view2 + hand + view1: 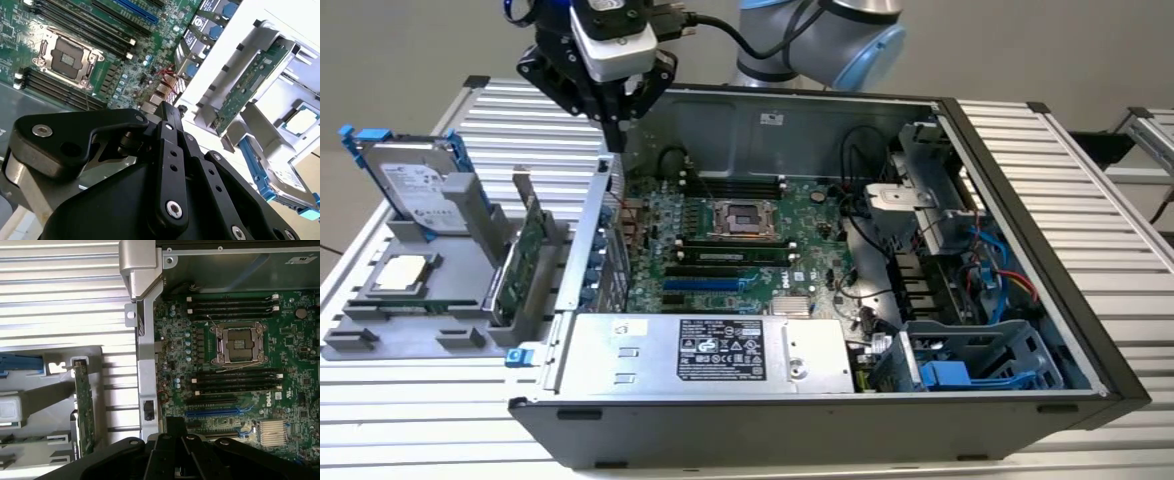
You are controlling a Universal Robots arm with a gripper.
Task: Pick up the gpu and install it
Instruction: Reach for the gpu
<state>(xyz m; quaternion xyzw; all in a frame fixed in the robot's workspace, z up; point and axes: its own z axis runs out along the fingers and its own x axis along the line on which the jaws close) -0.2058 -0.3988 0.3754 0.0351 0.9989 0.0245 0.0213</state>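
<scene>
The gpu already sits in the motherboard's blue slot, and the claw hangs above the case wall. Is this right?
No. The exterior view shows the gpu standing in the gray holder outside the case; the claw does hang above its wall.

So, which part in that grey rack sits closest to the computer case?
The gpu, the thin green card on edge beside the case; the hard drive and square processor chip sit farther to the exterior view's left.
</scene>
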